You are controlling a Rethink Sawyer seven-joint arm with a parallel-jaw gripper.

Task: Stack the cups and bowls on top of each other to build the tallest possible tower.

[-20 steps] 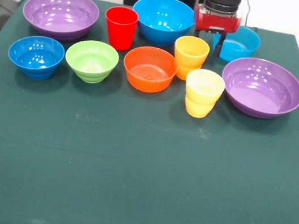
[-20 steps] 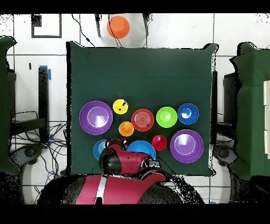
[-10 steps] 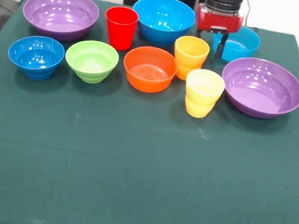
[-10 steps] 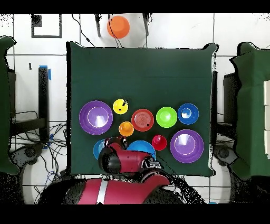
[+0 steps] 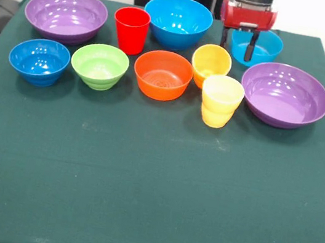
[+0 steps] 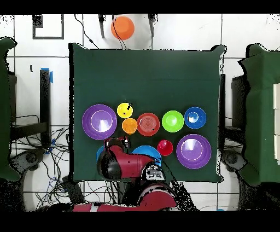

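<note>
Green cloth covers the desk (image 5: 151, 188), with ten plastic vessels ranged across its far half.

Pincer (image 5: 237, 45): red-bodied, two dark fingers spread apart, empty, hanging over the near-left rim of the cyan bowl (image 5: 259, 47).

Cyan bowl: small, upright, far right, just behind the right purple bowl (image 5: 285, 95).

Orange cup (image 5: 211, 62): just beside the pincer, tipped so its mouth faces forward, stepped base behind.

Yellow cup (image 5: 221, 100): upright, in front of the orange one, nearly touching it.

Orange bowl (image 5: 163, 75), green bowl (image 5: 99, 65), dark blue bowl (image 5: 39, 61): one row running leftward, all upright and apart.

Large blue bowl (image 5: 177, 21), red cup (image 5: 130, 29), left purple bowl (image 5: 66, 15): back row.

Tower: none yet; nothing is nested or stacked.

Step in hand, by my reading: the first pick, probably the orange cup. Next move calls for lowering the fingers around the tilted cup and closing on it.
</note>
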